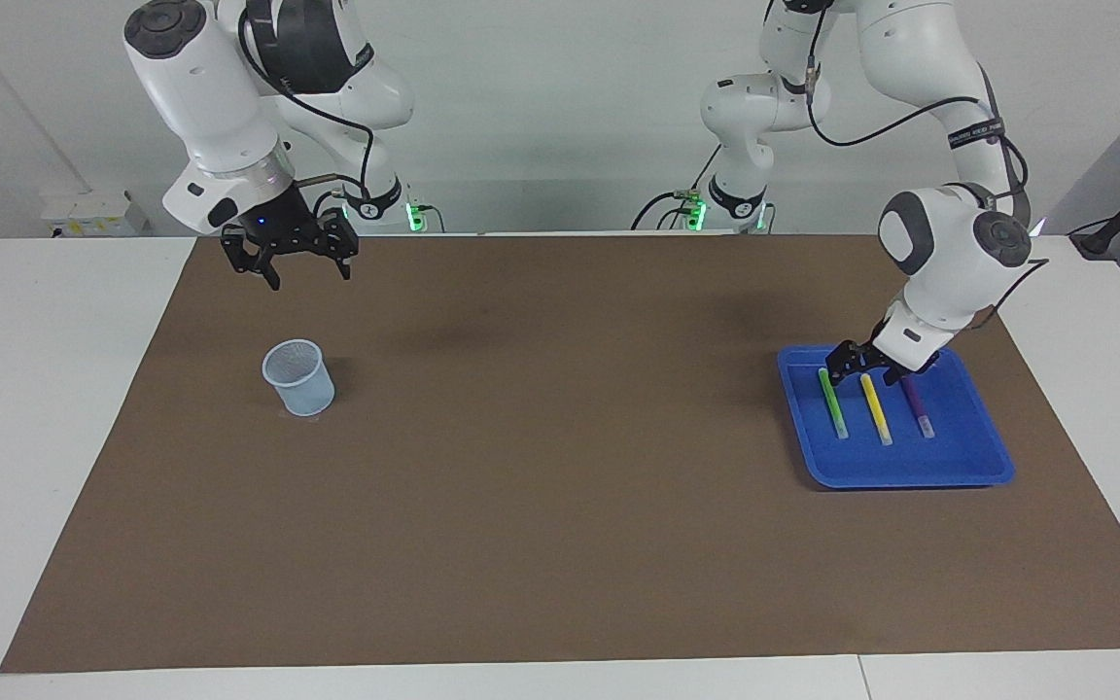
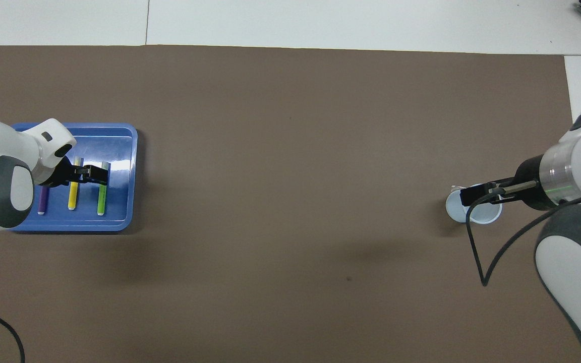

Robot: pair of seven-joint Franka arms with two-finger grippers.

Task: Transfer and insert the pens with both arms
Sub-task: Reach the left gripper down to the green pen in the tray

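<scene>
My left claw (image 1: 857, 365) is low in the blue tray (image 1: 968, 467) at my left arm's end of the bench (image 1: 560, 535), fingers spread over the near ends of the green pen (image 1: 833, 403) and yellow pen (image 1: 876, 409), gripping neither. The purple pen (image 1: 918, 408) lies beside them. My right claw (image 1: 299, 262) waits open and empty above the brown mat, near the pale cup (image 1: 298, 377).
</scene>
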